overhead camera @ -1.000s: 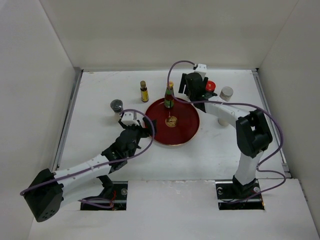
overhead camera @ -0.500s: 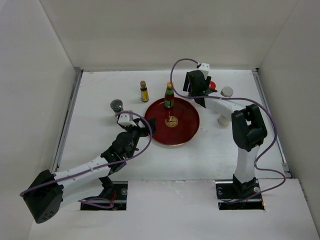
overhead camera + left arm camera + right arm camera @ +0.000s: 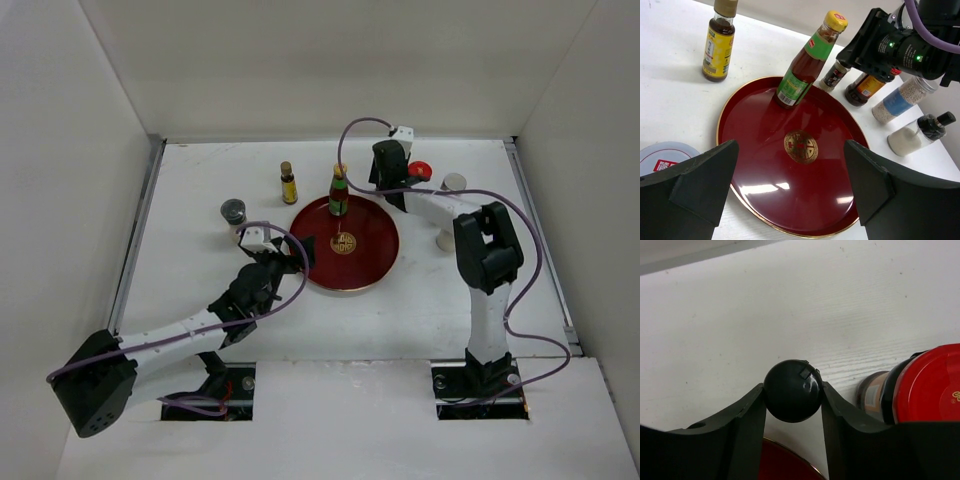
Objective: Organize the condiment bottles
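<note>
Right pincer (image 3: 792, 405) clamped on black-capped jar (image 3: 791, 389), far edge of desk (image 3: 200, 170), just behind red tray (image 3: 372, 262). Left pincer (image 3: 790, 195) apart. Lift straight up: red-lidded jar (image 3: 927, 382) stands just beside and may get clipped.

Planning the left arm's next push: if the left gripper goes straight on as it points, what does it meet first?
Probably the red tray, near its gold emblem; the green-necked bottle stands beyond. Depth is unclear.
</note>
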Robot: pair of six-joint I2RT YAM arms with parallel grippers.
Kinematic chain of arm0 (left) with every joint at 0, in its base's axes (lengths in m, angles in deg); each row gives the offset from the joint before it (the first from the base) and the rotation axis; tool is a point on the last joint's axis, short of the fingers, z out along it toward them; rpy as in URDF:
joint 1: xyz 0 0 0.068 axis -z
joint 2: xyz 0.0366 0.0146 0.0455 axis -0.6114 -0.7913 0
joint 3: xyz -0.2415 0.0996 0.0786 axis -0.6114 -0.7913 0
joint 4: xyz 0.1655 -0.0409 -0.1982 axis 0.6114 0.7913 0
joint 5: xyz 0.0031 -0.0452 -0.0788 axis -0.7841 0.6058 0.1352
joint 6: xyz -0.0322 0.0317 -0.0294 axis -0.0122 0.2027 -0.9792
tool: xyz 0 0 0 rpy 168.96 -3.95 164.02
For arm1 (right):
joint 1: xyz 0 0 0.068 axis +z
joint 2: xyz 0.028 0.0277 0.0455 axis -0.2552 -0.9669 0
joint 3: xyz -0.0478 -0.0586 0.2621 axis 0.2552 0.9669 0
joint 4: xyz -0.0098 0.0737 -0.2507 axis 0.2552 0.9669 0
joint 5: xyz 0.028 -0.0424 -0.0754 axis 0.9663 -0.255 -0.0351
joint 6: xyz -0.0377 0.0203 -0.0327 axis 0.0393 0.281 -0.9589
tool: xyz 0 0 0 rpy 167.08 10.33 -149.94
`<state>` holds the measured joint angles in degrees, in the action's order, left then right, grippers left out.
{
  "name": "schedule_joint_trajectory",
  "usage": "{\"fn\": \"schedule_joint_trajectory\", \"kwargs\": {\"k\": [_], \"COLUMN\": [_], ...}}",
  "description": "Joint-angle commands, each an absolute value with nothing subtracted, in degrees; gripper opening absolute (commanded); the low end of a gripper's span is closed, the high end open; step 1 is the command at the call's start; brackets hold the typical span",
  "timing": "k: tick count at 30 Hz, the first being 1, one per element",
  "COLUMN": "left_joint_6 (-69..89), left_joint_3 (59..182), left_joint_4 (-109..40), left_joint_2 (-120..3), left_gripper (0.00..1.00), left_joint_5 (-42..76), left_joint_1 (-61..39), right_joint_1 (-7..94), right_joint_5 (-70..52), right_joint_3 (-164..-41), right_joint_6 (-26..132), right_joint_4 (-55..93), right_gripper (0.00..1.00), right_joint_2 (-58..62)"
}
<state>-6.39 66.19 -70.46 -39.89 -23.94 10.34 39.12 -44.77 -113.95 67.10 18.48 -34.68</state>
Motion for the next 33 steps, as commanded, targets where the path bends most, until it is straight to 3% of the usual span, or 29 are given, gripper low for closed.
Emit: {"fn": "schedule_joint_trajectory", "kwargs": {"k": [1,12,25,28,33], "left_joint_6": [-6.90,-6.73,-7.17,-7.17,-6.99], "left_joint_3": [65.63,65.72,72.92,75.12,79.07], "left_joint_4": [-74.67,-72.65,-57.27,-54.99,-53.84], "left_joint_2": [-40.25,-38.93,-31.99,-32.25,-33.65], "left_gripper": [0.86,0.83,0.81,0.81,0.81], "left_joint_5": [-23.55,-24.08,-28.38,-28.47,-30.66], "left_joint_1": [10.34,8.50,7.62,7.26,5.42], "right_joint_1": [38.91,44.35,50.42,50.68,51.21], "right_joint_5": [-44.93,-46.78,-46.07,-46.16,-46.68], "right_joint_3": [-114.89,-95.64,-95.19,-95.19,-93.70], "right_joint_6": [66.34,65.19,66.69,66.69,68.79], "right_joint_4": [11.86,5.96,4.56,4.56,4.47], "right_gripper": [0.44,0.42,0.42,0.47,0.65], "right_joint_2": [-32.21,-15.06,-20.33,-21.38,-22.62]}}
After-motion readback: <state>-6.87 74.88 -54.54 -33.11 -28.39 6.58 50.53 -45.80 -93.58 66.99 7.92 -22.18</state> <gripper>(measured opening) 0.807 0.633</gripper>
